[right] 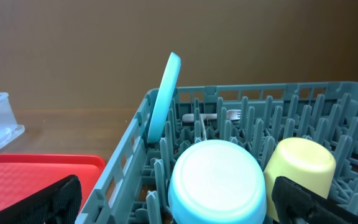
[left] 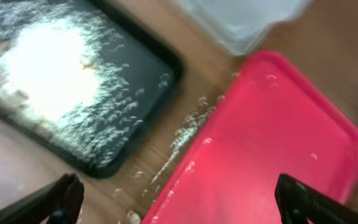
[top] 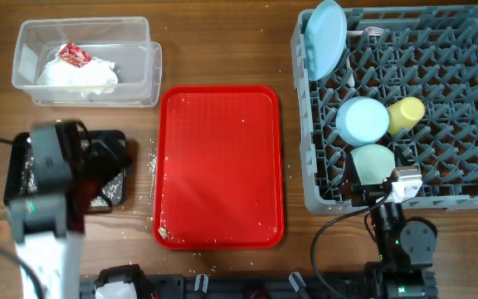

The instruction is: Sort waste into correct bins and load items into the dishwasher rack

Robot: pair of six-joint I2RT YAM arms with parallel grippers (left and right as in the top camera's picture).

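The grey dishwasher rack (top: 471,108) at the right holds an upright light blue plate (top: 325,40), an upturned light blue bowl (top: 363,119), a yellow-green cup (top: 407,114), a pale green bowl (top: 373,158) and a white fork (top: 373,32). My right gripper (top: 370,184) hangs open over the rack's front edge, above the green bowl. In its wrist view the blue bowl (right: 217,180) lies ahead between the open fingers (right: 55,202). The clear tub (top: 148,75) contains white napkins (top: 81,73) and a red-and-white wrapper (top: 75,56). My left gripper (top: 110,170) is open and empty over the black tray (top: 116,137), which holds pale crumbs (left: 48,62).
A flat red serving tray (top: 219,166) lies in the middle, with a few specks on it. Crumbs (left: 185,134) are scattered on the wood between the black tray and the red tray. The clear tub's corner (left: 241,25) shows at the top of the left wrist view.
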